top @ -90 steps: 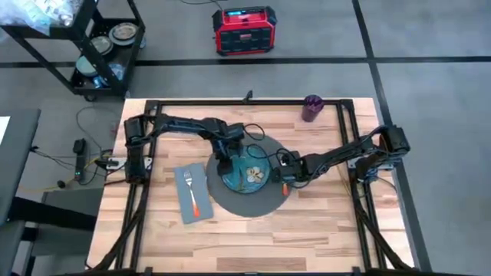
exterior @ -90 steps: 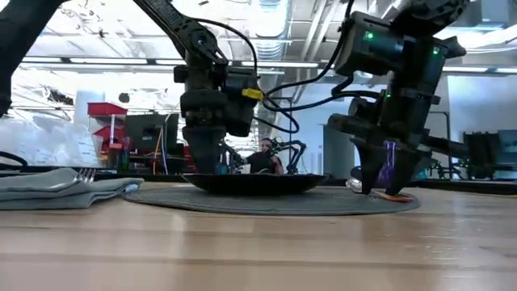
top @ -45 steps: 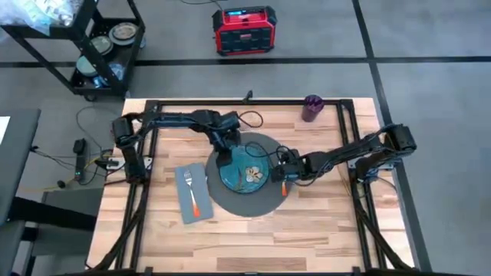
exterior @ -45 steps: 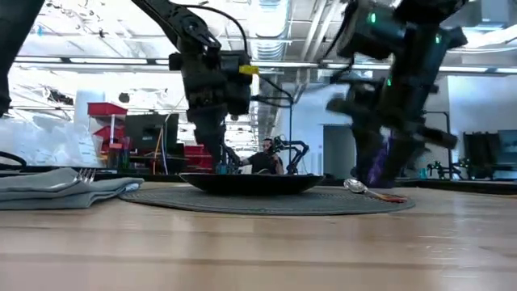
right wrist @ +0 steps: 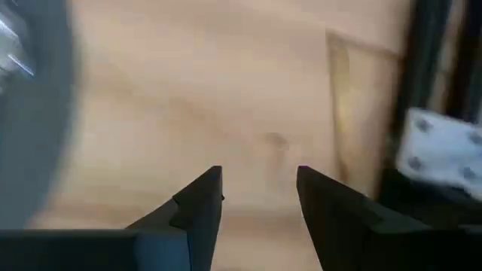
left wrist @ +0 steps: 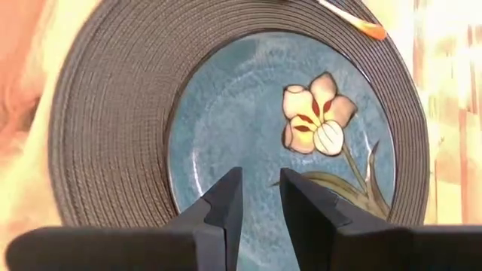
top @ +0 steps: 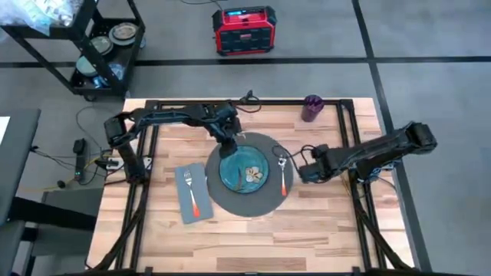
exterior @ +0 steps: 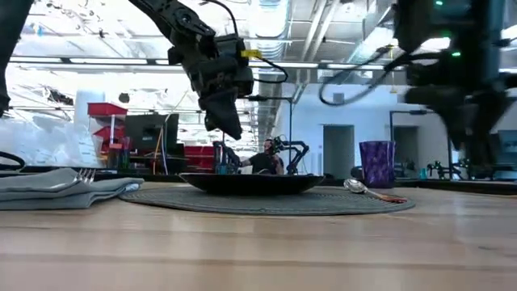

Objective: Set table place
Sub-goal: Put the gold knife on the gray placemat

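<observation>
Place setting nearly complete on light wood plank table (top: 253,238). Blue-green flowered plate (top: 244,169) centred on round dark grey woven mat (top: 247,203). Orange-handled spoon (top: 283,175) on mat, just right of plate. Grey cloth napkin (top: 192,193) beside mat's left edge, orange-handled fork (top: 190,191) on top. Small purple cup (top: 312,108) well apart from mat, at table's far edge; likely last item. Left gripper (top: 229,146) above plate's far rim, fingers narrowly parted, empty. Right gripper (top: 304,170) right of spoon, off mat, fingers released, empty.
</observation>
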